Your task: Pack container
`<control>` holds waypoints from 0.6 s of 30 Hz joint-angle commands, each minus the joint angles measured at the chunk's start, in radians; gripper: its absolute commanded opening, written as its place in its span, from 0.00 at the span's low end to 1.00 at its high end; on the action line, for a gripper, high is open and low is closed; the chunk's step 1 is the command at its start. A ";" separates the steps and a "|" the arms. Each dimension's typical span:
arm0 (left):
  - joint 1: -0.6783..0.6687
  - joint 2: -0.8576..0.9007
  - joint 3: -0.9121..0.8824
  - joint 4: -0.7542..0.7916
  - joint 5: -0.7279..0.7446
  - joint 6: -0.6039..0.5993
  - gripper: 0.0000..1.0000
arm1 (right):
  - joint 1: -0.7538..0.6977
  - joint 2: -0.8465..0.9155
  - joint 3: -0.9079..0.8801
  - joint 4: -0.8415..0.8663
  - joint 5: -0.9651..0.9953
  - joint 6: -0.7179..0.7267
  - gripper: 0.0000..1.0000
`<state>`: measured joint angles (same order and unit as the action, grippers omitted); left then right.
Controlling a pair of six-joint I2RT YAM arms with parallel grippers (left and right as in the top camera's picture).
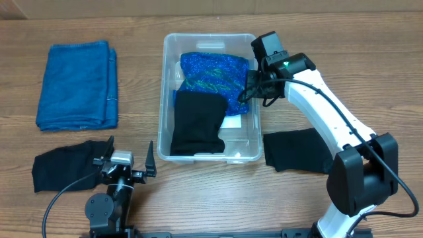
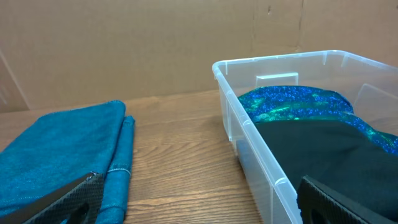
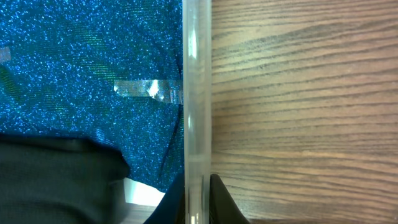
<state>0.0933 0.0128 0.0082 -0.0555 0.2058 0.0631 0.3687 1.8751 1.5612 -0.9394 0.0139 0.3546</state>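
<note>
The clear container (image 1: 163, 86) stands mid-table with a sparkly blue cloth (image 1: 215, 74) at its far end and a black cloth (image 1: 196, 122) at its near end. My right gripper (image 1: 251, 86) is shut on the container's right wall. In the right wrist view the wall (image 3: 196, 93) runs between the two fingers of the gripper (image 3: 198, 202), one inside by the sparkly cloth (image 3: 93, 62), one outside over the table. My left gripper (image 1: 125, 165) stands open near the front edge, left of the container, holding nothing; its fingers (image 2: 68, 202) spread wide over bare wood.
A folded blue towel (image 1: 78, 84) lies at the far left. One black cloth (image 1: 66, 165) lies at the front left beside my left gripper, another (image 1: 296, 151) to the right of the container under my right arm. A cardboard wall backs the table.
</note>
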 commanded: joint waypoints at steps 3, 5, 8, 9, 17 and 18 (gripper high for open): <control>0.006 -0.008 -0.003 0.000 -0.003 0.019 1.00 | -0.031 -0.010 0.013 0.030 0.010 -0.023 0.04; 0.006 -0.008 -0.003 0.000 -0.003 0.019 1.00 | -0.039 -0.010 0.018 0.019 0.010 -0.023 0.17; 0.006 -0.008 -0.003 0.000 -0.003 0.019 1.00 | -0.039 -0.010 0.038 0.008 0.010 -0.043 0.37; 0.006 -0.008 -0.003 0.000 -0.003 0.019 1.00 | -0.039 -0.011 0.071 -0.013 0.010 -0.045 0.40; 0.006 -0.008 -0.003 0.000 -0.003 0.019 1.00 | -0.078 -0.026 0.585 -0.578 0.246 0.111 0.61; 0.006 -0.008 -0.003 0.000 -0.003 0.019 1.00 | -0.099 -0.042 0.595 -0.625 0.248 0.149 0.63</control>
<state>0.0933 0.0128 0.0082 -0.0555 0.2058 0.0631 0.3210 1.8721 2.0804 -1.4807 0.1692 0.3809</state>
